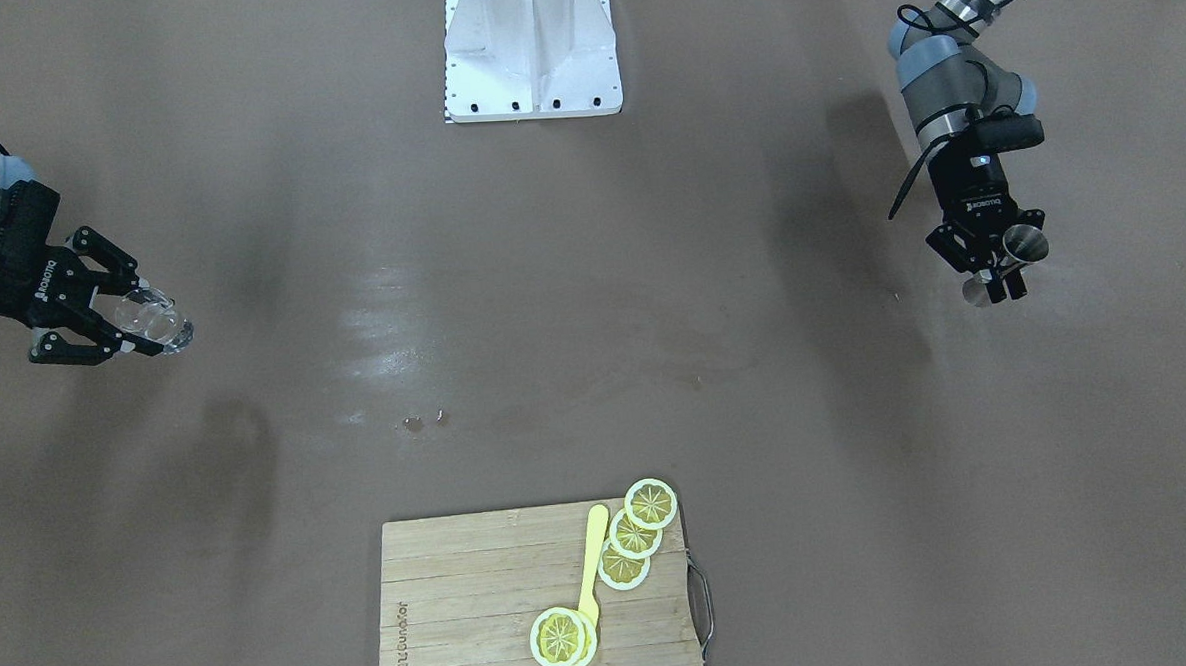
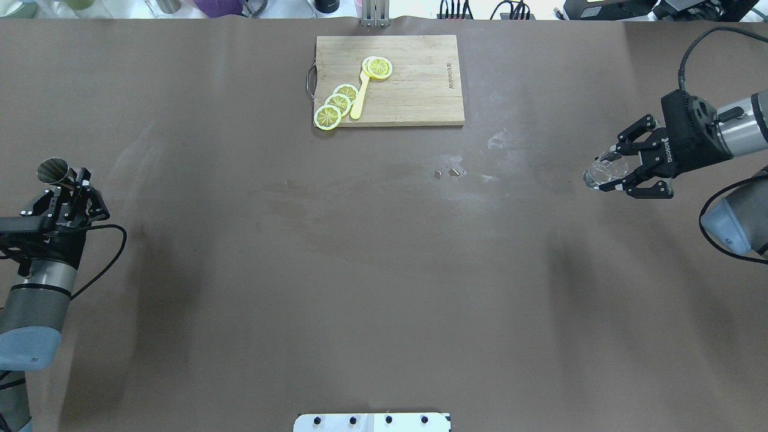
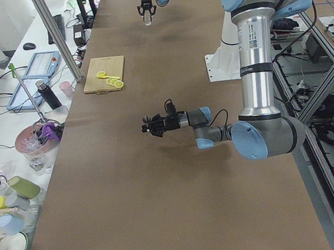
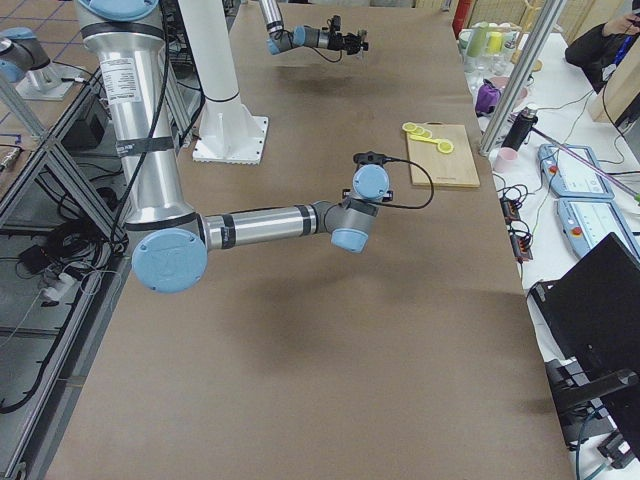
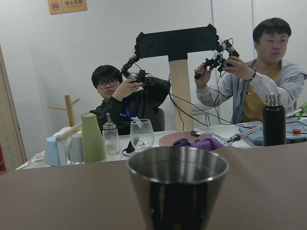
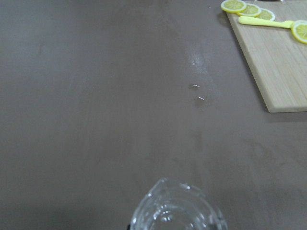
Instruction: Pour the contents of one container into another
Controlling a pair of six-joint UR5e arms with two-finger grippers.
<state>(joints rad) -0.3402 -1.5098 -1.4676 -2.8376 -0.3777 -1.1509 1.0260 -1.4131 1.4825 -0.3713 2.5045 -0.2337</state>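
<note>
Frontally, the right end effector is closed on the cup and the left end effector on the jigger; overhead, both hang well apart over the counter.

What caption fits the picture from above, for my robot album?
The left gripper holds a steel jigger, right gripper a glass cup, far apart; lemon slices lie on a cutting board.
</note>
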